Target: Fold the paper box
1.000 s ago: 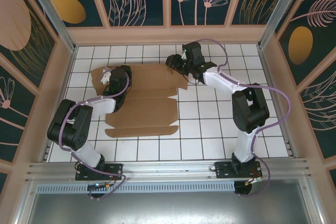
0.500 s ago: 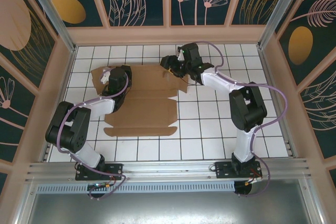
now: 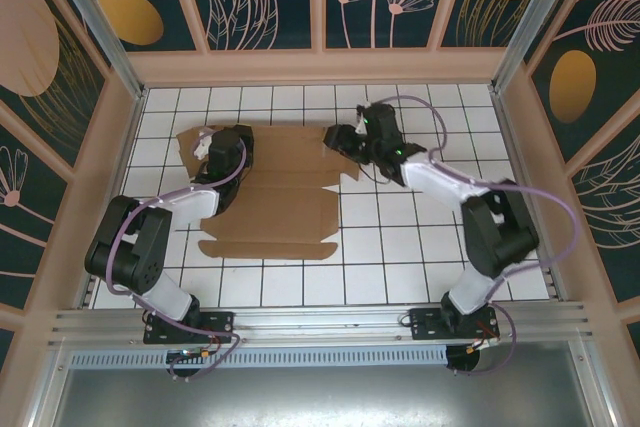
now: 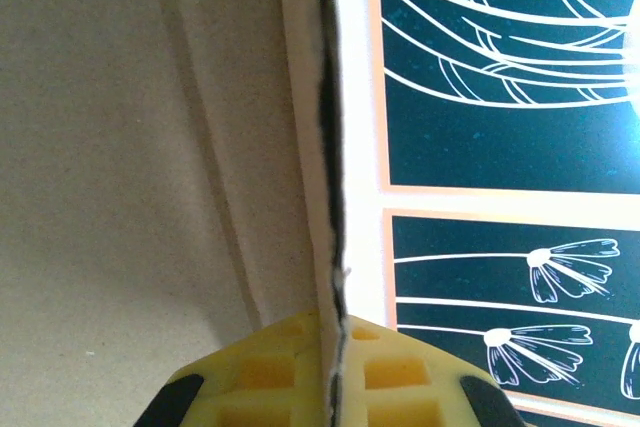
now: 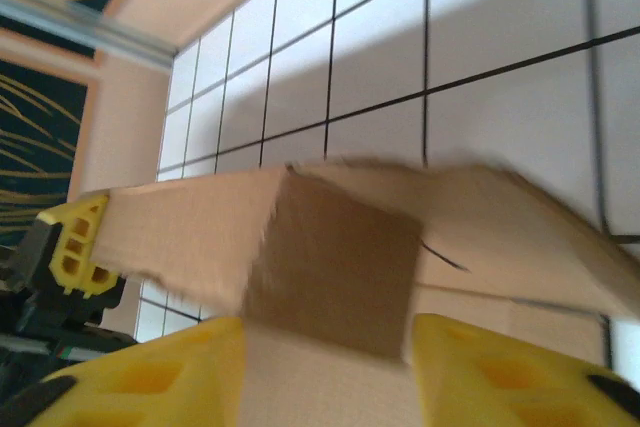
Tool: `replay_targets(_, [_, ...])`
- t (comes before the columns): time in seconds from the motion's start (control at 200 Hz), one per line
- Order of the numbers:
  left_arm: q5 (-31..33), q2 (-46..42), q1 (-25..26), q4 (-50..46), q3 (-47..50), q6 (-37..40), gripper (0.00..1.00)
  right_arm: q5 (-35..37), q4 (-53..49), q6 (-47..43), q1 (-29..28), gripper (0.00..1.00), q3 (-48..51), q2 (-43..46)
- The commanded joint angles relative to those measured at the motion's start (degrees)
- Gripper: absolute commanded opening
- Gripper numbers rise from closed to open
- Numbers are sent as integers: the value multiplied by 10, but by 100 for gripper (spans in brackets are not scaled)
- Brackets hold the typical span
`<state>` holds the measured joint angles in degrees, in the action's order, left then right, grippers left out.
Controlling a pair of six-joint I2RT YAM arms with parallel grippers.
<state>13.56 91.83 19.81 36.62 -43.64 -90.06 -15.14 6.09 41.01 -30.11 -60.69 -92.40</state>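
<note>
Lying on the white tiled table (image 3: 420,247), the paper box (image 3: 270,202) is a mostly flat brown sheet. The left gripper (image 3: 210,147) is at its far left corner and the right gripper (image 3: 342,137) at its far right corner. From above, the fingers are too small to make out. The left wrist camera shows yellow fingers (image 4: 265,377) pressed together on a thin standing cardboard edge. The right wrist camera shows yellow fingers (image 5: 500,377) spread apart with a raised flap between them; I cannot tell if they touch it.
</note>
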Motion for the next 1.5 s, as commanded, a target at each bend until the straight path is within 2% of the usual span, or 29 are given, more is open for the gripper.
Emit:
replay_targets(0.0, [5,-17,-4,7,7,9,0,78,33,-62,-9,39,85,72])
replay_targets(0.08, [8,-20,-4,6,7,7,0,95,38,-82,-27,32,122,85])
replay_targets(0.325, [14,-24,-4,-8,1,13,0,157,16,-131,-113,29,89,-1])
replay_targets(0.49, [14,-25,-4,-16,4,14,0,173,15,-114,-96,29,44,-76])
replay_targets(0.756, [18,-34,-4,-22,7,21,0,163,-8,-115,-46,46,2,-133])
replay_targets(0.996, [19,-34,-4,-21,7,23,0,78,0,-98,-44,49,-2,-164])
replay_targets(1.201, [16,-31,-4,-19,6,21,0,-3,86,-63,-50,48,24,-149])
replay_targets(1.311, [15,-29,-4,-18,5,21,0,-16,128,-61,-61,47,33,-147])
replay_targets(1.496, [13,-30,-4,-18,6,20,0,-7,98,-86,-87,46,-21,-208])
